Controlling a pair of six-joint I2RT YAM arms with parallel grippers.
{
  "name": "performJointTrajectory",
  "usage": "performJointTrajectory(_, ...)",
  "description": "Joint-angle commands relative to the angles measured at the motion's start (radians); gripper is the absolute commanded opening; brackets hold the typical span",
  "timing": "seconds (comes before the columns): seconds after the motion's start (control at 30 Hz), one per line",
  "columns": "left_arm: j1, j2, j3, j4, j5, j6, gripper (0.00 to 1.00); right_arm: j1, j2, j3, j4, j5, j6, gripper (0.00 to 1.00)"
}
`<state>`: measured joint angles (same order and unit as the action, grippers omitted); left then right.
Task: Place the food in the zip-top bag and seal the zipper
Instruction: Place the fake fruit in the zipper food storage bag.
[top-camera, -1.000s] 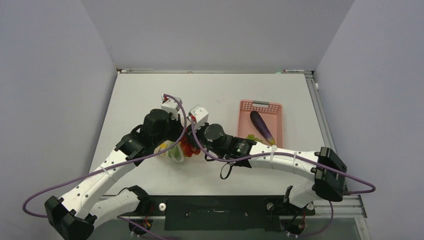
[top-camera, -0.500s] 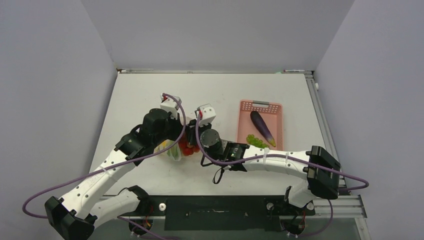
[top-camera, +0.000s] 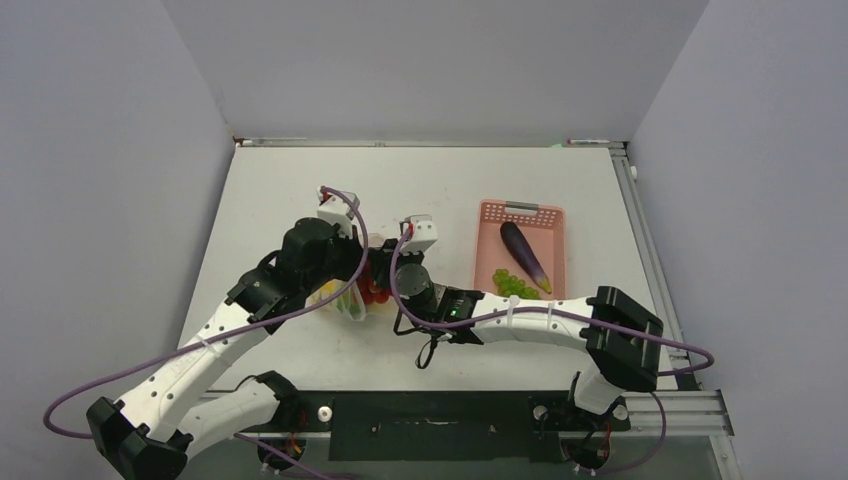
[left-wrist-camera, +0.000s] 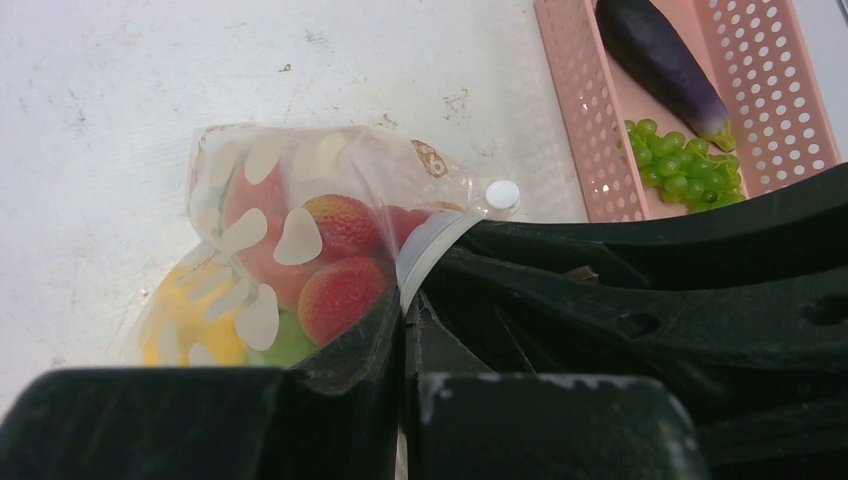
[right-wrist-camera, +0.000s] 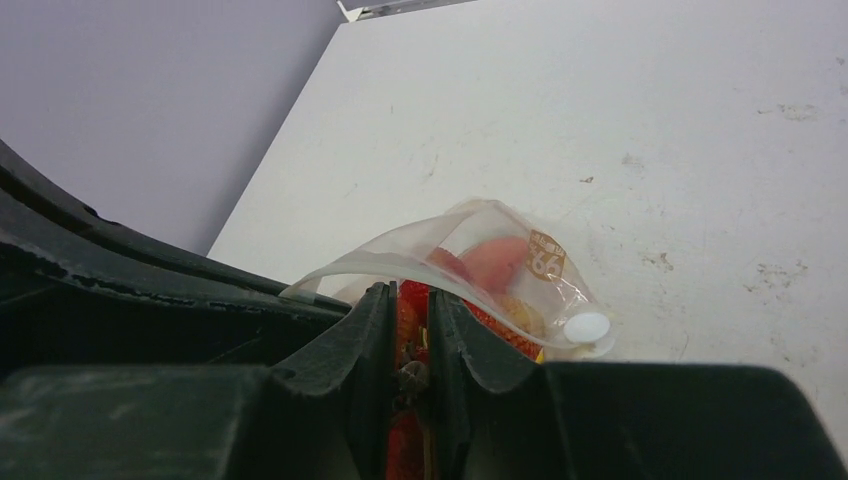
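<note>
Both grippers meet at the zip-top bag, left of the pink basket.

The zip-top bag (left-wrist-camera: 300, 180) is held up by its mouth above the white table (left-wrist-camera: 150, 80), apart from the pink basket (left-wrist-camera: 585, 120) on its left side, with red strawberry toys (left-wrist-camera: 340, 295), a yellow piece and a green piece showing through the plastic. The left gripper (left-wrist-camera: 405, 300) has its jaws pressed fully together on the zipper (left-wrist-camera: 425, 250), pinching the whitish strip at the bag's mouth. The right gripper (right-wrist-camera: 410, 295), just beside it, has its jaws nearly together, the narrow gap filled by a red toy piece (right-wrist-camera: 412, 320). Inside the basket lie a purple eggplant (left-wrist-camera: 660, 60) and a green grape cluster (left-wrist-camera: 680, 175), the grapes at its near end.
</note>
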<state>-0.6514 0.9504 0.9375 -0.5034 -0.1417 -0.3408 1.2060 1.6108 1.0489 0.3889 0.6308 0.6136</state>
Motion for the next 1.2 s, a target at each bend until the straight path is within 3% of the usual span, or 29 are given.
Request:
performJointTrajectory(0.0, 0.001, -0.005, 0.062, 0.043, 0.04, -0.056, 0.0, 0.004, -0.022, -0.034, 0.103, 0.018, 0.076, 0.05)
performJointTrajectory(0.47, 0.001, 0.046, 0.16, -0.053, 0.109, -0.178, 0.0, 0.01, -0.053, -0.037, 0.115, 0.075, 0.031, 0.06)
performJointTrajectory(0.53, 0.001, 0.052, 0.173, -0.067, 0.112, -0.188, 0.0, 0.01, -0.059, -0.036, 0.099, 0.061, 0.022, 0.15)
performJointTrajectory(0.67, 0.002, 0.053, 0.186, -0.077, 0.113, -0.212, 0.0, 0.012, -0.089, -0.042, 0.063, 0.028, -0.022, 0.51)
performJointTrajectory(0.77, 0.003, 0.058, 0.19, -0.077, 0.114, -0.229, 0.0, 0.011, -0.123, -0.05, 0.025, 0.016, -0.05, 0.64)
performJointTrajectory(0.93, 0.008, 0.067, 0.193, -0.076, 0.108, -0.251, 0.0, 0.011, -0.201, -0.066, -0.022, -0.015, -0.094, 0.71)
performJointTrajectory(1.17, 0.019, 0.073, 0.187, -0.069, 0.109, -0.269, 0.0, 0.008, -0.313, -0.03, -0.212, -0.026, -0.134, 0.75)
